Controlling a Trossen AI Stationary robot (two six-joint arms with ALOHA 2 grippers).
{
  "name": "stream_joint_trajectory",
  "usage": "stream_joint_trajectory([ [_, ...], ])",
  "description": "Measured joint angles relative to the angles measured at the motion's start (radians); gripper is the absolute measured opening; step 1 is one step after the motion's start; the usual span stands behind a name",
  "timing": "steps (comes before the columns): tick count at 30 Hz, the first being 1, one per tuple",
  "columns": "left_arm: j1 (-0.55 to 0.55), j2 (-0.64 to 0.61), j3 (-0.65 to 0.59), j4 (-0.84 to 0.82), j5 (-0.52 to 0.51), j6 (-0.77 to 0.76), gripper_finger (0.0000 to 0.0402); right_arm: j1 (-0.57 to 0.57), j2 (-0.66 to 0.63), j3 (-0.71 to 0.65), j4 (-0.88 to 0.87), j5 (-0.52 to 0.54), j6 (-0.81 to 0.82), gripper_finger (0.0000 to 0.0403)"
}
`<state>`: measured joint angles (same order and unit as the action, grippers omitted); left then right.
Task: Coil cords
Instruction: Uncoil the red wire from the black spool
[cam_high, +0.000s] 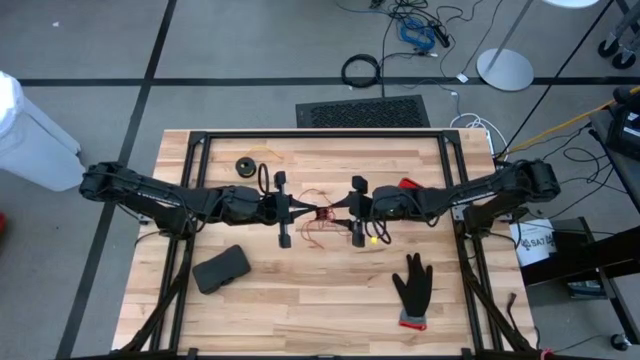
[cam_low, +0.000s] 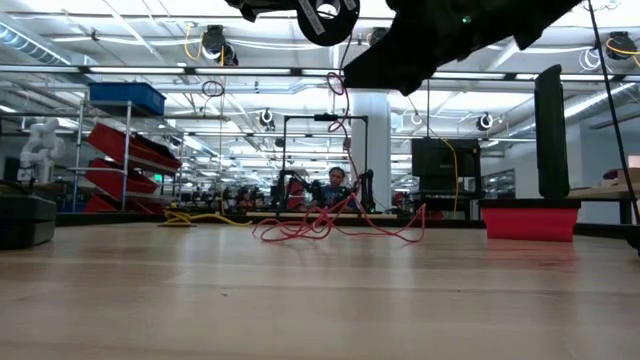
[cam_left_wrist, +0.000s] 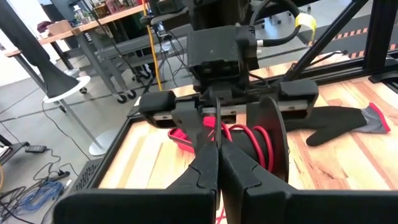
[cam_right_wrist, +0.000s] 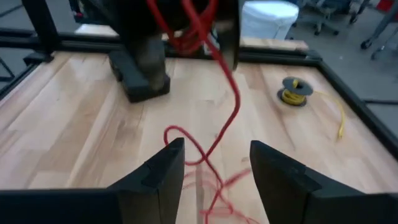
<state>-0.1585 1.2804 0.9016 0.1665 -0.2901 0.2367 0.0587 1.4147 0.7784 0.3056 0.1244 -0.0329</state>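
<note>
1. Looking straight down, both arms meet over the middle of the wooden table (cam_high: 300, 310), the left gripper (cam_high: 288, 209) and right gripper (cam_high: 356, 211) facing each other with the red cord (cam_high: 322, 220) strung between them.
2. From above, that cord is only a thin tangle on the boards; the low view shows much more, a loose red heap (cam_low: 320, 225) lying on the table with one strand rising to a black spool (cam_low: 325, 18) held high in the air.
3. The left wrist view settles who has the spool: the left fingers (cam_left_wrist: 202, 174) are pressed tight together on the black disc (cam_left_wrist: 273, 143), red turns wound round its hub.
4. The right wrist view shows the right fingers (cam_right_wrist: 165, 171) partly open with nothing between them but air, the red strand (cam_right_wrist: 230, 93) hanging down past them to loops on the wood.
5. Only the right wrist view shows the yellow cord clearly: its small spool (cam_right_wrist: 293, 91) sits on the table with a yellow tail trailing off; from above it is a dark spot (cam_high: 246, 166) near the far left corner, well apart from the grippers.
6. A black glove with a red cuff (cam_high: 411, 290) lies near the front right, also visible past the spool in the left wrist view.
7. A dark flat block (cam_high: 221, 269) rests front left.
</note>
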Motion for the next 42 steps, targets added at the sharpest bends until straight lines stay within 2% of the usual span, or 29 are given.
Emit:
stream_joint_trajectory([
  [7,0.000,0.000,0.000,-0.001,0.000,-0.006,0.0004,-0.037,0.054,0.000,0.134,0.007,-0.021,0.0163],
  [17,0.000,0.000,0.000,-0.008,0.000,-0.006,0.0002,-0.046,0.055,0.000,0.104,0.004,-0.021,0.0132],
  [33,0.000,0.000,0.000,-0.056,-0.035,-0.005,0.0001,-0.044,0.044,0.000,0.055,0.004,-0.020,0.0124],
  [36,0.000,0.000,0.000,-0.055,-0.036,-0.005,0.0000,-0.044,0.044,0.000,0.055,0.003,-0.024,0.0098],
  [42,0.000,0.000,0.000,-0.042,-0.036,-0.005,0.0000,-0.043,0.044,0.000,0.090,-0.052,-0.043,0.0015],
])
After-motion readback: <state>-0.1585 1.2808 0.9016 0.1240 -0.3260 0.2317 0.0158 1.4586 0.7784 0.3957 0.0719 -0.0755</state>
